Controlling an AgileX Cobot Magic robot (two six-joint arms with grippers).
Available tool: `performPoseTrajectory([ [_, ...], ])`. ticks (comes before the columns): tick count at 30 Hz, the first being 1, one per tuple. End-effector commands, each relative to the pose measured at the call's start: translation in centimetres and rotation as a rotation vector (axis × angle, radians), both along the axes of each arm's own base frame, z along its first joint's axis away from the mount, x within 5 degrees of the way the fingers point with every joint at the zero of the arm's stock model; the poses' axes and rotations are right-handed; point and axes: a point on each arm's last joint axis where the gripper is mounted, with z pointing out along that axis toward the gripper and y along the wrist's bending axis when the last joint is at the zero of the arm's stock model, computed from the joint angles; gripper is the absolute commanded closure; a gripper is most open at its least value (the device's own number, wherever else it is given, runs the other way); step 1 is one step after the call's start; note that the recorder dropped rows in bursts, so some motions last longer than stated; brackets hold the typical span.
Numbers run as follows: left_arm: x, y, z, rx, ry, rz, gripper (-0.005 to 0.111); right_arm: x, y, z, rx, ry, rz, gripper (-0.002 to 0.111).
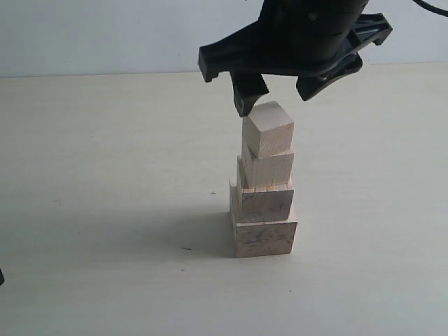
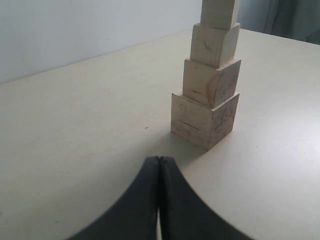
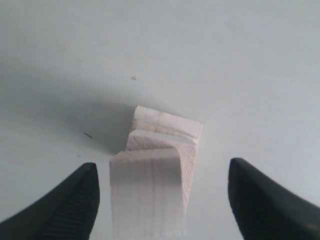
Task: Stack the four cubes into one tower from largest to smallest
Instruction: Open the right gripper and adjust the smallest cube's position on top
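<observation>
Seemingly our tower stood finished, far from the table edges; our right gripper, spread wide astride the top cube, needed a straight lift clear.

The left wrist view cuts off the top cube.

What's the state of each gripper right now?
Left gripper: shut, holding nothing.
Right gripper: open, holding nothing, straddling the top cube.
</observation>
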Motion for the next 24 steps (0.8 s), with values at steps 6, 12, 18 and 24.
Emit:
performPoseTrajectory([
  [6, 0.0, 0.0, -0.1, -0.002, -0.004, 0.001, 0.107, -0.5, 0.2, 1.8, -0.006, -0.133, 0.036, 0.039],
  [12, 0.0, 0.0, -0.1, -0.002, -0.004, 0.001, 0.107, -0.7, 0.3, 1.0, -0.031, -0.119, 0.046, 0.039],
  [18, 0.0, 0.0, -0.1, -0.002, -0.004, 0.001, 0.107, -0.8, 0.4, -1.0, -0.001, -0.158, 0.078, 0.039],
  [24, 0.0, 0.0, -0.1, -0.002, -0.004, 0.001, 0.107, -0.6, 0.2, -0.7, -0.024, -0.198, 0.096, 0.039],
])
